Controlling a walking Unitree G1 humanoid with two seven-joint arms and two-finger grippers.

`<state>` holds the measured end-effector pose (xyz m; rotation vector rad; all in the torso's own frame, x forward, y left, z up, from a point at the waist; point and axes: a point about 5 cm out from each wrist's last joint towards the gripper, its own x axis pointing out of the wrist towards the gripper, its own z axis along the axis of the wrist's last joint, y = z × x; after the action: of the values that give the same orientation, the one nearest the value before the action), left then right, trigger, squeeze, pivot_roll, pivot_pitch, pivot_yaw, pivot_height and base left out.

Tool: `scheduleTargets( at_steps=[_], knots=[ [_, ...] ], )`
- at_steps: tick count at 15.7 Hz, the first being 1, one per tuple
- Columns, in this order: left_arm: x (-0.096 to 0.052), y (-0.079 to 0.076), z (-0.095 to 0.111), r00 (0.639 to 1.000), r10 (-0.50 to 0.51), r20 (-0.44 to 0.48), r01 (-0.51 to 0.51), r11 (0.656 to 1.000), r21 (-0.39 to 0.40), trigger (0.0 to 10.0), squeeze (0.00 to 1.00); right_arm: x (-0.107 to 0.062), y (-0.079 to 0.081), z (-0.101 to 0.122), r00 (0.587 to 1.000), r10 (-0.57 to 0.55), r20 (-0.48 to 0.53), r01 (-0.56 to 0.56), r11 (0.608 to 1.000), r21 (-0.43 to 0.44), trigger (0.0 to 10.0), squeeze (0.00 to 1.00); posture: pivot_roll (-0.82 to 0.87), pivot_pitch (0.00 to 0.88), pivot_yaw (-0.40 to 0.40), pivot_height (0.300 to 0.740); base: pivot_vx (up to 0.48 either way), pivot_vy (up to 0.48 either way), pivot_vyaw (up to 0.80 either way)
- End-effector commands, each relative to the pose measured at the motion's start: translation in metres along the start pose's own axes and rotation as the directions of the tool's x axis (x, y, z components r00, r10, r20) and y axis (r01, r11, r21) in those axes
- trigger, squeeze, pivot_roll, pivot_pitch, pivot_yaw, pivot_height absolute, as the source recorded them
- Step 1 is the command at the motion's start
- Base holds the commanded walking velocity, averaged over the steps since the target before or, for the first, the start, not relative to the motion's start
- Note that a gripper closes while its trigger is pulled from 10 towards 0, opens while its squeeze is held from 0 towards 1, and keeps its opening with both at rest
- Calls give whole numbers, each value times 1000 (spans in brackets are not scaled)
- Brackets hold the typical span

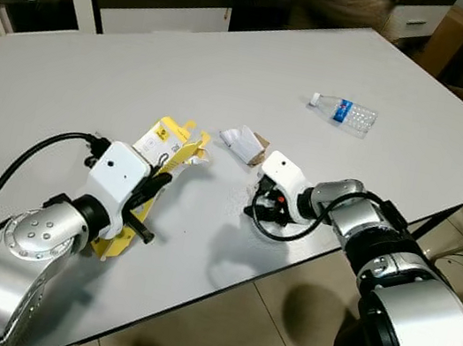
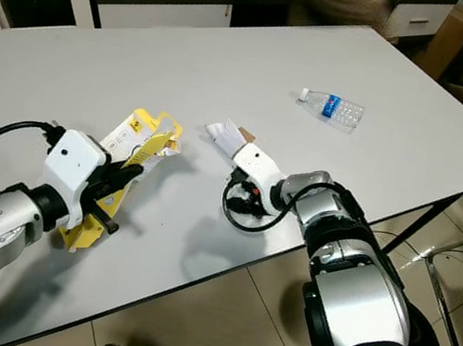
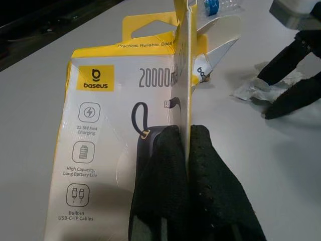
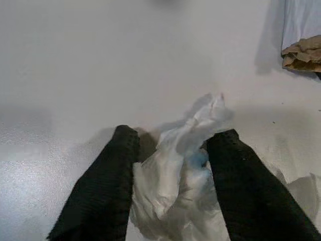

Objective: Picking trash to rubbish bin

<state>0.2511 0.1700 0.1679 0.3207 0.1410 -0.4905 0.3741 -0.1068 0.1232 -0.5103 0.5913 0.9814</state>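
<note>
While left gripper (image 3: 188, 145) is pinching yellow box (image 1: 160, 147) flap, right gripper (image 4: 173, 150) is straddling crumpled wrapper (image 4: 180, 196), fingers apart, wrapper directly btwn them on worktop (image 1: 144, 59).

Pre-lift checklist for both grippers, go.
1. Left gripper shut on the yellow box: ok, fingers pinch a cardboard edge.
2. Right gripper around the crumpled plastic wrap: ok, fingers straddle it, not yet closed.
3. Right grip secured: not ok, fingers still to close on the wrap.
4. Nearby white-and-brown paper scrap free of the right fingers: ok, it lies apart.
5. Plastic bottle out of the way: ok, lying farther up the table.
6. Rubbish bin location: cannot tell.
</note>
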Motion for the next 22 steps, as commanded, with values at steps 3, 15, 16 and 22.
scheduleTargets(
  at_steps=[3,15,16,22],
  knots=[
    [4,2,-5,999,6,-53,-7,1000,-16,10000,0,-5,-6,1,1000,-23,9,23,999,30,0,0,39,21,-40,740,0,0,0],
    [13,-1,-11,991,96,-88,-107,987,-122,10000,0,-31,-29,8,971,-164,175,145,982,118,0,0,7,31,-66,740,0,0,0],
    [14,-4,-7,990,125,-61,-135,971,-197,10000,0,-47,-36,13,935,-231,270,198,970,143,0,0,0,35,-72,740,0,0,0],
    [19,-16,-3,992,127,-21,-127,939,-321,10000,0,-104,9,-17,599,-703,384,562,710,424,10000,0,-56,40,-24,740,0,0,0]
  ],
)
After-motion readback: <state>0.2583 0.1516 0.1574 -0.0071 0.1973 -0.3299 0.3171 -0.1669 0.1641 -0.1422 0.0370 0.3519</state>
